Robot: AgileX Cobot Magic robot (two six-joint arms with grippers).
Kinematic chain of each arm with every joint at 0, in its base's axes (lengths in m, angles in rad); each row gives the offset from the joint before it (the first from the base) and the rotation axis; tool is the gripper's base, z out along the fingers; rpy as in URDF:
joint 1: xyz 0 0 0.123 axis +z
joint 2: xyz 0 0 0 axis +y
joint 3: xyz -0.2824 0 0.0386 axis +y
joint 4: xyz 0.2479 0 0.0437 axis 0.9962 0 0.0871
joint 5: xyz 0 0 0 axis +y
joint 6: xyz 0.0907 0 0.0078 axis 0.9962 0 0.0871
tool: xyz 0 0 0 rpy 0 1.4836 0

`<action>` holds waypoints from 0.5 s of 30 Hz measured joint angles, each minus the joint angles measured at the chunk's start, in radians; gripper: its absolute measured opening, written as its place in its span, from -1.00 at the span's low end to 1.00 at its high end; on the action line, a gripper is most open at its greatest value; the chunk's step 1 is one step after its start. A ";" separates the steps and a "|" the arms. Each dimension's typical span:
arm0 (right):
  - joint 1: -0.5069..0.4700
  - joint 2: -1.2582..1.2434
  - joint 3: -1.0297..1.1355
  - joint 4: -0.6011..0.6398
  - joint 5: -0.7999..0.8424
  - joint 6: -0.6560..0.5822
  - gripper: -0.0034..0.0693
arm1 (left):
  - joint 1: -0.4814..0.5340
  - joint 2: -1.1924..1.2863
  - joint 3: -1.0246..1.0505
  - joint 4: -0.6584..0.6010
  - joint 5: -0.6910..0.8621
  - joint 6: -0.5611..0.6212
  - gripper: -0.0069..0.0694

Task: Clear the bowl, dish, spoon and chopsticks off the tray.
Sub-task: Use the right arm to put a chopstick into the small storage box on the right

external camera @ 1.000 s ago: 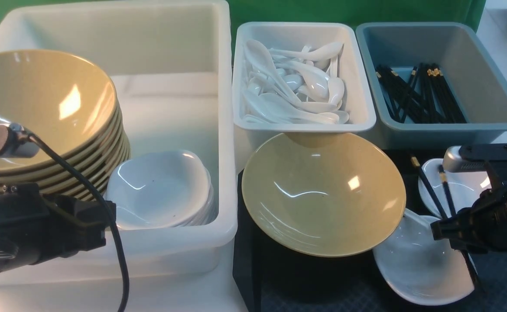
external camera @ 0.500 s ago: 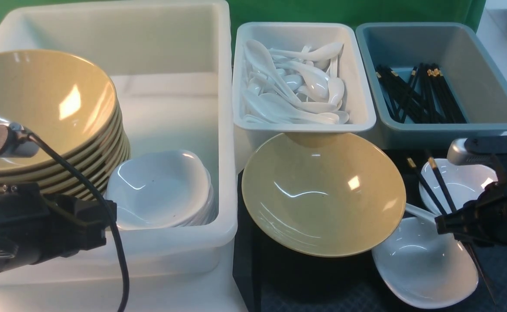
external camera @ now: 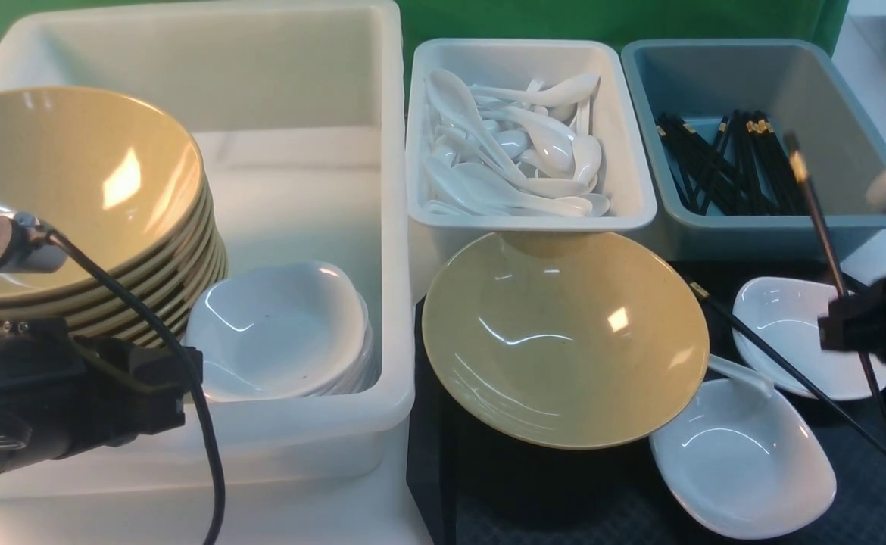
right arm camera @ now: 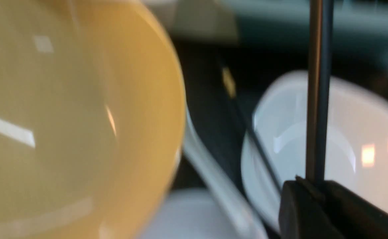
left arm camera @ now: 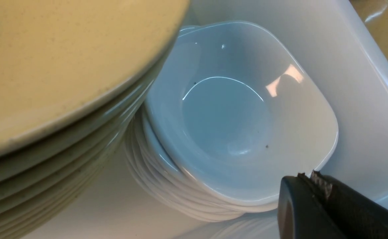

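The mustard-yellow bowl (external camera: 564, 337) sits on the black tray (external camera: 432, 454), tilted toward me. Two white dishes (external camera: 742, 458) (external camera: 799, 333) lie right of it. The white spoon's handle (external camera: 738, 372) pokes out between the bowl and the near dish. My right gripper (external camera: 848, 325) is shut on one black chopstick (external camera: 814, 208) and holds it lifted and steeply upright, gold band up; it also shows in the right wrist view (right arm camera: 316, 99). The other chopstick (external camera: 791, 371) lies slanted across the tray by the far dish. My left gripper (left arm camera: 308, 176) is shut and empty.
A big white tub (external camera: 394, 227) on the left holds a stack of yellow bowls (external camera: 72, 197) and a stack of white dishes (external camera: 280, 333). Behind the tray stand a white bin of spoons (external camera: 522, 151) and a grey-blue bin of chopsticks (external camera: 738, 159).
My right gripper has risen and moved right with one chopstick, tipping it upright. The second chopstick slipped out and now lies on the tray. The left arm has not moved.
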 joint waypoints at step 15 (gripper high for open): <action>-0.103 0.558 -0.350 0.002 -0.828 -0.108 -0.54 | 0.000 0.000 0.000 -0.008 -0.008 0.017 -0.82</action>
